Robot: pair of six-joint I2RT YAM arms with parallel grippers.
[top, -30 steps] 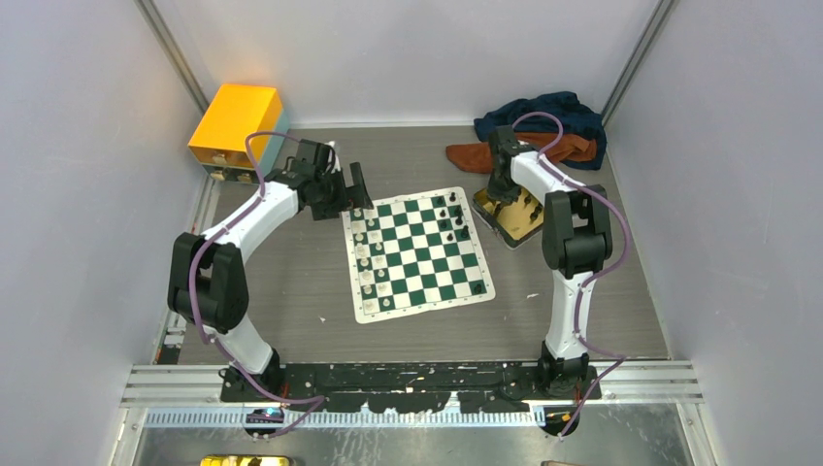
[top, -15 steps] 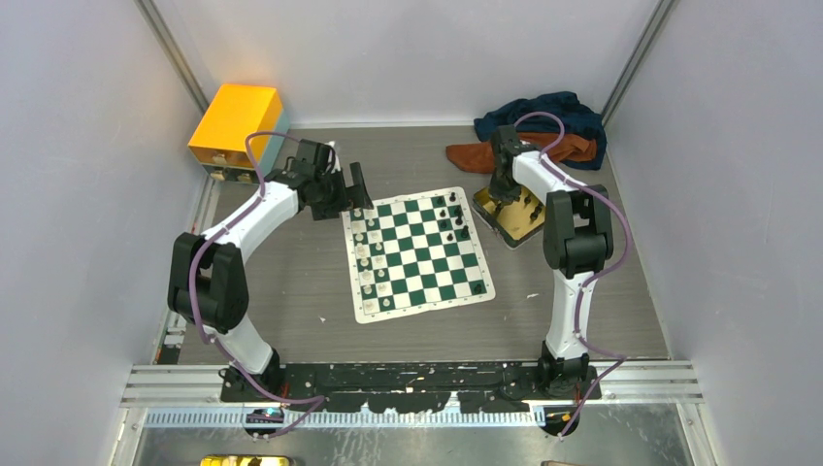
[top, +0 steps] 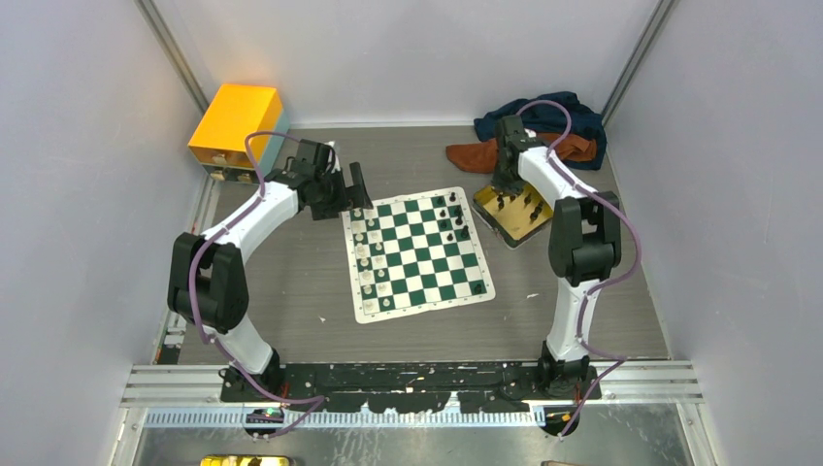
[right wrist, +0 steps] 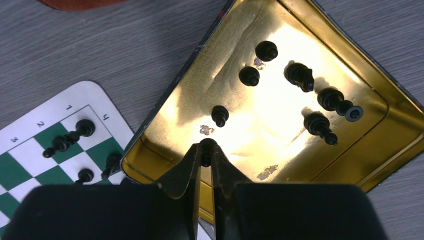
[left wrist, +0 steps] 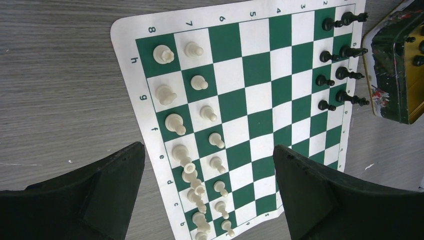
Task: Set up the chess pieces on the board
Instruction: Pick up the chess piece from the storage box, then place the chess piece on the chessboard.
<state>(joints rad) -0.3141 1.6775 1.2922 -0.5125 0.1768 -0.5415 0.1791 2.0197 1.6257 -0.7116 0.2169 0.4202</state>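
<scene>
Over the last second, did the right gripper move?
Yes: the right gripper, pinching a black piece, shifted slightly toward the back, judged against the gold tin.

Robotics laboratory test cell. Plain pale panel walls on metal corner posts close in a wood-grain table to the left, right and beyond the board. Nearer than the board, an aluminium rail carries the cabled left arm and right arm.
</scene>
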